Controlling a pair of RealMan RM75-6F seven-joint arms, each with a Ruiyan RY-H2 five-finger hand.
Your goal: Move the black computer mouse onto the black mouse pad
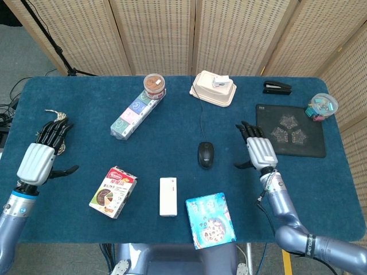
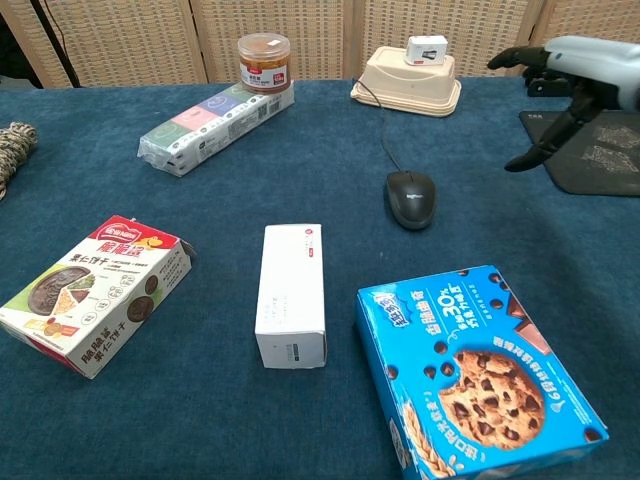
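The mouse (image 1: pixel 206 154) lies near the middle of the blue counter (image 1: pixel 86 114), untouched, with bare cloth on all sides. It is black, low and oval, with a scroll wheel at its far end, and its thin cord (image 1: pixel 201 117) runs straight back to a cream container (image 1: pixel 213 90) at the far edge. The pad (image 1: pixel 289 130), a black square with pale star marks, lies well to its right, flat on the counter.

Between mouse and pad hovers the right hand (image 1: pixel 260 150), fingers spread and holding nothing, its fingertips just short of the pad's near-left corner. The left hand (image 1: pixel 39 157) is far off at the left edge, also spread and empty, beside a coil of rope (image 1: pixel 57 117).

In front of the mouse lie a white box (image 1: pixel 168 196) and a blue cookie box (image 1: pixel 210 219); further left lies a red snack box (image 1: pixel 113 192). Behind it to the left a long pack (image 1: pixel 135 112) lies with a jar (image 1: pixel 154 85) on its far end. Past the pad are a stapler (image 1: pixel 277 87) and a small tub (image 1: pixel 321 106).
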